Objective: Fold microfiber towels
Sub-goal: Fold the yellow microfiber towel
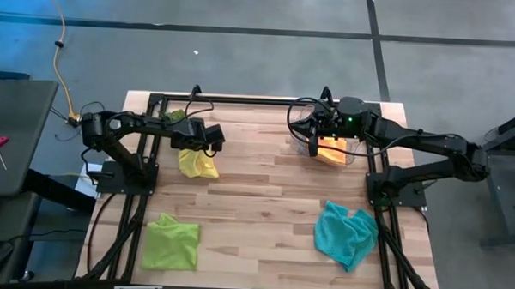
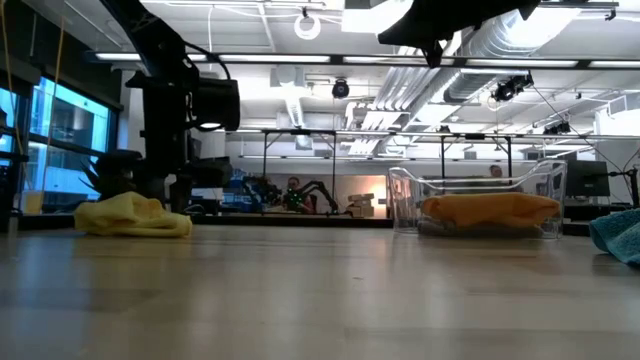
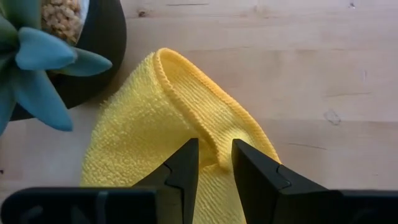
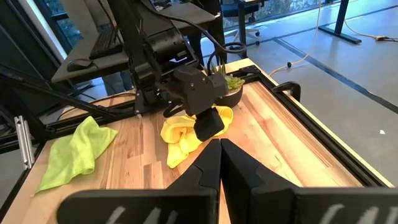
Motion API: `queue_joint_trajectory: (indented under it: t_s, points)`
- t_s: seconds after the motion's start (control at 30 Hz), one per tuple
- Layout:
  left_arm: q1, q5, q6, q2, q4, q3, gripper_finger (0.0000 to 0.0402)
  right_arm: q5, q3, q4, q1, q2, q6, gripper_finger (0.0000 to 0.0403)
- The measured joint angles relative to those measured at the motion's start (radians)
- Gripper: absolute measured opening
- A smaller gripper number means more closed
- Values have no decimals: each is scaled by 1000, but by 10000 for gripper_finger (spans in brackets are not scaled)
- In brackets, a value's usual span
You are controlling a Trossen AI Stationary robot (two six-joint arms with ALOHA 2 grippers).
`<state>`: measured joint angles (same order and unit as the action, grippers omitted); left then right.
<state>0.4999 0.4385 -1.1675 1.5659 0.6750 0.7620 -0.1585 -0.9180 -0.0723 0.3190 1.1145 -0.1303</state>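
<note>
I see the left gripper [image 3: 214, 163] above the yellow towel [image 1: 197, 164], its fingers [image 3: 186, 168] a little apart with a raised fold of the cloth between them. This towel lies crumpled just beside the potted plant [image 3: 56, 56] on the bench [image 1: 264, 188]. The lime green towel [image 1: 170, 242] and the teal towel [image 1: 346, 233] lie far from the plant. The orange towel [image 2: 490, 210] rests inside the clear bin [image 2: 405, 200]. The right gripper [image 4: 219, 149] hangs over that bin, fingers closed and empty.
</note>
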Motion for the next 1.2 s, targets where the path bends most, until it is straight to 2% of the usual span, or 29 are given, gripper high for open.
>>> queue_joint_trajectory:
  t_s: [0.33, 0.6, 0.73, 0.9, 1.07, 1.2]
  points:
    - [-5, -22, 10, 56, -14, 0, 86, 0, 0, 0, 0, 0, 0, 0]
    - [-2, -19, 30, 50, -14, 0, 81, 0, 0, 0, 0, 0, 0, 0]
    - [-2, -15, 51, 50, -16, 0, 58, 0, 0, 0, 0, 0, 0, 0]
    - [-2, -15, 105, 50, -15, 0, 8, 0, 0, -2, 0, 0, 0, 0]
    - [-3, -34, 180, -16, 2, 13, 5, 0, 0, -2, 0, 0, 0, 0]
    - [-12, -51, 278, -128, 20, 49, 3, 0, 0, -2, 1, 0, 0, 0]
